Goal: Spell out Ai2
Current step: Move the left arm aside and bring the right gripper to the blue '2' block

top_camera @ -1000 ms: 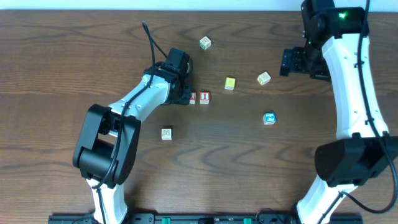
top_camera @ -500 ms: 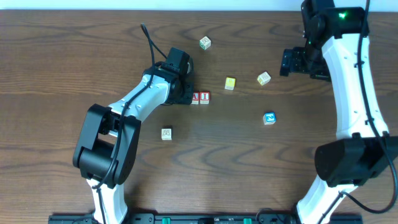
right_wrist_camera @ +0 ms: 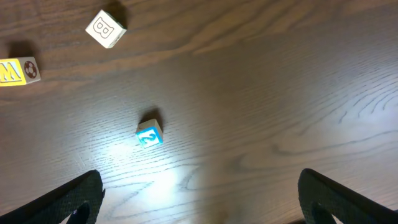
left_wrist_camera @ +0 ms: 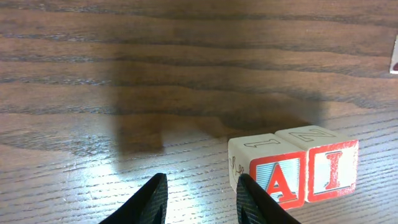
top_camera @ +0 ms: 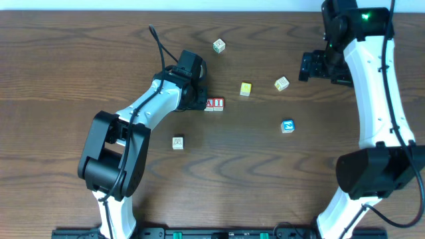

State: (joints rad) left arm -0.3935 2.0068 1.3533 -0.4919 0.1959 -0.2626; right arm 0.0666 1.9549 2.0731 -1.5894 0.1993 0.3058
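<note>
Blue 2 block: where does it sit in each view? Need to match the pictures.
Overhead: blue 2 block lies right of centre, on its own.
Left wrist: not in it; only the A block and I block show close up.
Right wrist: left of centre.
Landmark: the yellow block, up and left of the 2 in both overhead and right wrist.

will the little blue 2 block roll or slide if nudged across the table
The small blue cube block printed with a 2 sits flat on the wooden table, so it would probably slide, not roll. Its sharp edges suggest a rigid, likely light block; an off-centre push might twist it.
</note>
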